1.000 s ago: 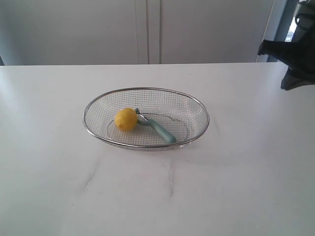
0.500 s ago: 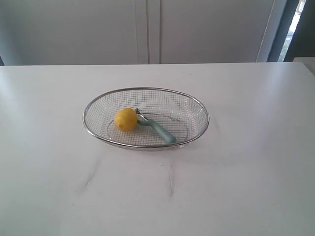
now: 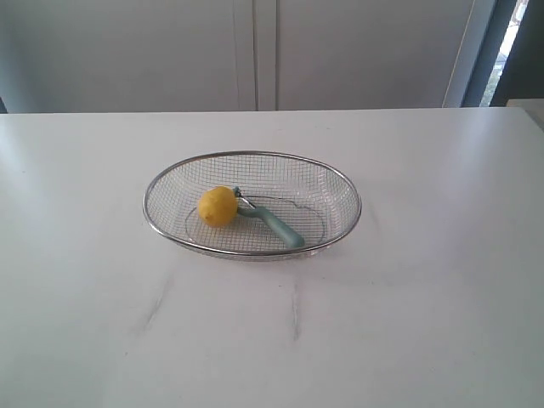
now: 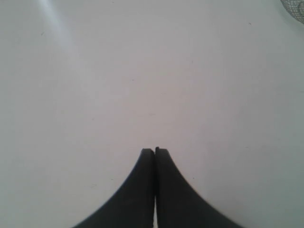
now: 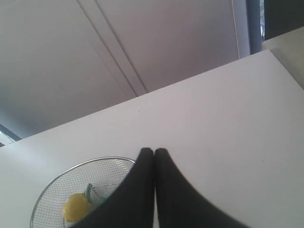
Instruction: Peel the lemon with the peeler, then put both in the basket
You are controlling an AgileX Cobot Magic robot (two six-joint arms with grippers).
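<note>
1. Pressed together, gripping nothing, over bare table [image 4: 142, 71]: left tool [image 4: 155, 151].
2. Likewise pressed together and empty: right tool [image 5: 154, 152].
3. Ahead of the right tool, inside the basket [image 3: 252, 154]: lemon [image 3: 218, 206] against the peeler [image 3: 274, 223] head.

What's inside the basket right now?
The lemon and the peeler lie inside the basket, with the peeler's metal head right beside the lemon. The lemon's underside and far side are hidden, so no peeled patch can be confirmed.
</note>
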